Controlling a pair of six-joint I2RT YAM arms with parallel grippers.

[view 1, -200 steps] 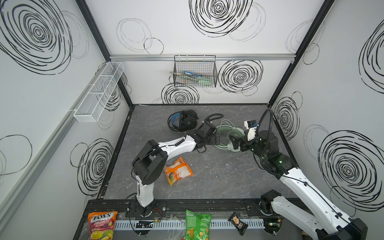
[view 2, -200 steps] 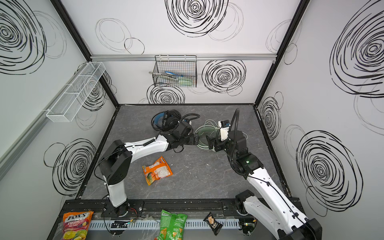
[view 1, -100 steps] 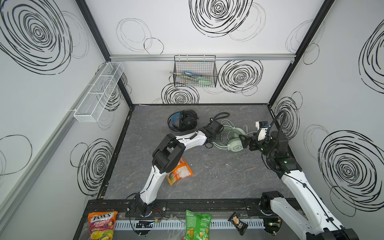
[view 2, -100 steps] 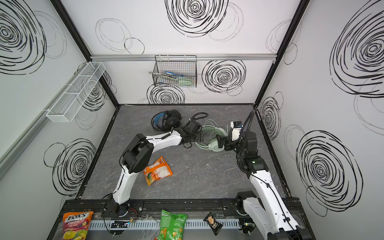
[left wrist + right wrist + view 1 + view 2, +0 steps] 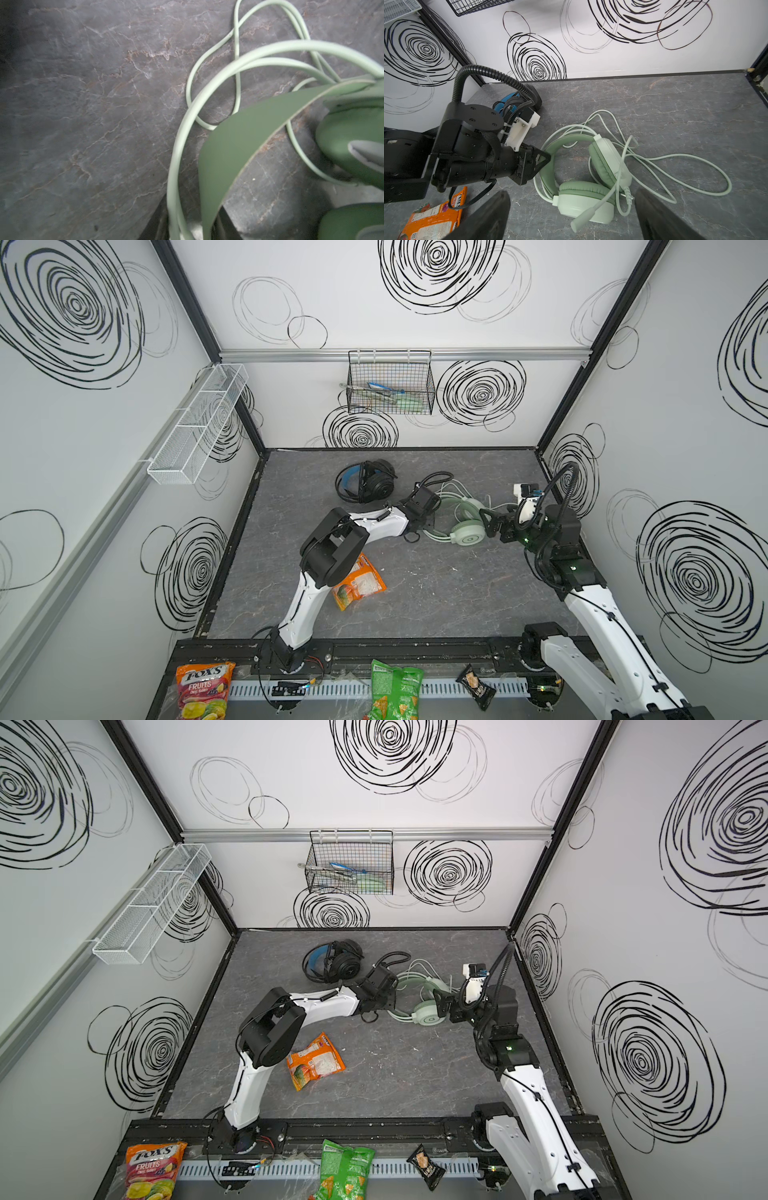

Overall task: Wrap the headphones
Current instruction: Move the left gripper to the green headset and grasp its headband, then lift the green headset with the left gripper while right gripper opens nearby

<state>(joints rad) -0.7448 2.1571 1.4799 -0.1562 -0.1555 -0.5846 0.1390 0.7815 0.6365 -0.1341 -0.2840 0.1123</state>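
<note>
The pale mint-green headphones [image 5: 467, 531] [image 5: 428, 1013] lie right of the floor's middle, with the whitish cable [image 5: 695, 166] loose in loops beside them. My left gripper [image 5: 428, 524] [image 5: 545, 159] is closing on their headband [image 5: 239, 141], which passes between the jaws together with the thin frame wires. My right gripper [image 5: 492, 526] [image 5: 571, 220] stands wide open and raised, beside and above the headphones, not touching them. The black headphones [image 5: 365, 487] [image 5: 334, 965] with blue inside rest farther back, untouched.
An orange snack packet [image 5: 359, 580] lies by the left arm's elbow. A black wire basket [image 5: 390, 385] hangs on the back wall and a white mesh shelf [image 5: 199, 423] on the left wall. Snack bags [image 5: 395, 695] lie along the front rail.
My left gripper reached down to the green headband and began closing on it. The right arm drew back to the right, staying open, and the green headphones stayed about where they were.
</note>
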